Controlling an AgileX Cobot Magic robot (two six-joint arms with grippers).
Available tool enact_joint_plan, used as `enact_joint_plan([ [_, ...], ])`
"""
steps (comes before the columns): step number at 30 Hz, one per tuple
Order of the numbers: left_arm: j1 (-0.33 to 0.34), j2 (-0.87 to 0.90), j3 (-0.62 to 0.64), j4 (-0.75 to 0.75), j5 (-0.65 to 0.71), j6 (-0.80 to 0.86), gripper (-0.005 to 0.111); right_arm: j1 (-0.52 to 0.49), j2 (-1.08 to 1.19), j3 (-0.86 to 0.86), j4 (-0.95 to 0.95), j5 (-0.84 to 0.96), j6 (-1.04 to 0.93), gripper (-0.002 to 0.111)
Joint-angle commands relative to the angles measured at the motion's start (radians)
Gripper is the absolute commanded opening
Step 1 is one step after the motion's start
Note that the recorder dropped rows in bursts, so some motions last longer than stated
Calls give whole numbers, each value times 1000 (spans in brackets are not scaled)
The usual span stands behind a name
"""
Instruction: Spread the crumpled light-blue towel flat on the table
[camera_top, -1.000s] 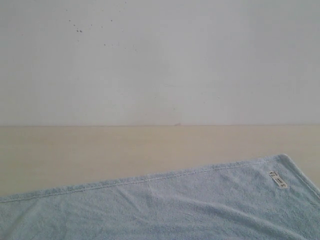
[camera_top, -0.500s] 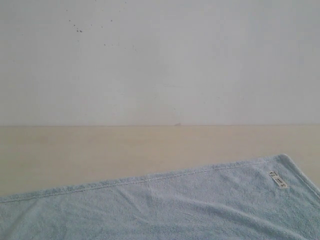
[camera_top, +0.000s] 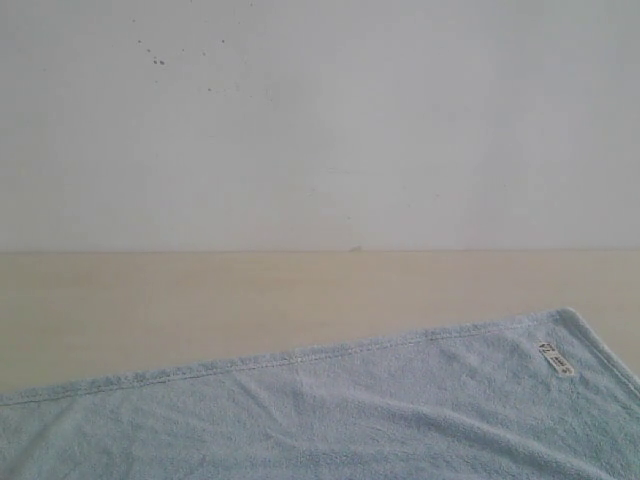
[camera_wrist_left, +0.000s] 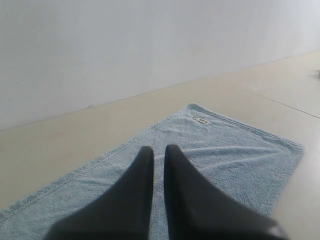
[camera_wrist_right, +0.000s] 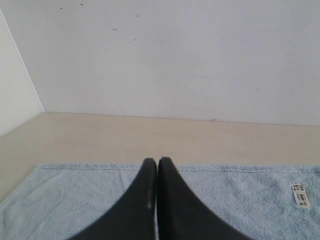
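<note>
Pale-blue terry cloth is what I see first: the towel (camera_top: 350, 410) lies spread open and flat on the counter (camera_top: 200, 300), with only a few shallow wrinkles across its pile. In the exterior view it fills the lower part of the frame and runs out past the bottom edge. Its stitched hem (camera_top: 300, 353) slants from low on the left up to a rounded corner on the right. A small white label (camera_top: 556, 361) with dark print sits on the towel just inside that corner. Beyond the hem, the beige counter reaches back to a white wall (camera_top: 320, 130), which carries a few dark specks (camera_top: 158, 61) high on the left. In the left wrist view, my left gripper (camera_wrist_left: 159, 148) hangs above the towel with its dark fingers drawn almost together, a thin slit between them and nothing caught in it. In the right wrist view, my right gripper (camera_wrist_right: 154, 161) is closed tight, fingertips touching, holding nothing, with the towel below it.
</note>
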Motion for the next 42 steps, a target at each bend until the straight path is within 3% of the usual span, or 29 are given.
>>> enact_joint_plan([
  [1,-4,-7,-5,-14,-3,-2,8,1,-6,2,-5,-11,-3,0],
  [7,-4,-7,-5,-14,-3,-2,8,1,-6,53,31,-91,-42,0],
  [11,-4,-7,-5,-14,-3,-2,8,-60,-6,143,340,-174,-451,0],
  [15,-4,-7,-5,-14,-5,-2,8,-175,-6,166,522,-170,-662,0],
  [24,-4,-7,-5,-14,-5,-2,8,-371,-6,250,533,-225,-687,0],
  [33,-4,-7,-5,-14,-5,-2,8,-370,-6,381,521,-397,-687,0],
  [42,-4,-7,-5,-14,-5,-2,8,-370,-6,398,502,-414,-687,0],
])
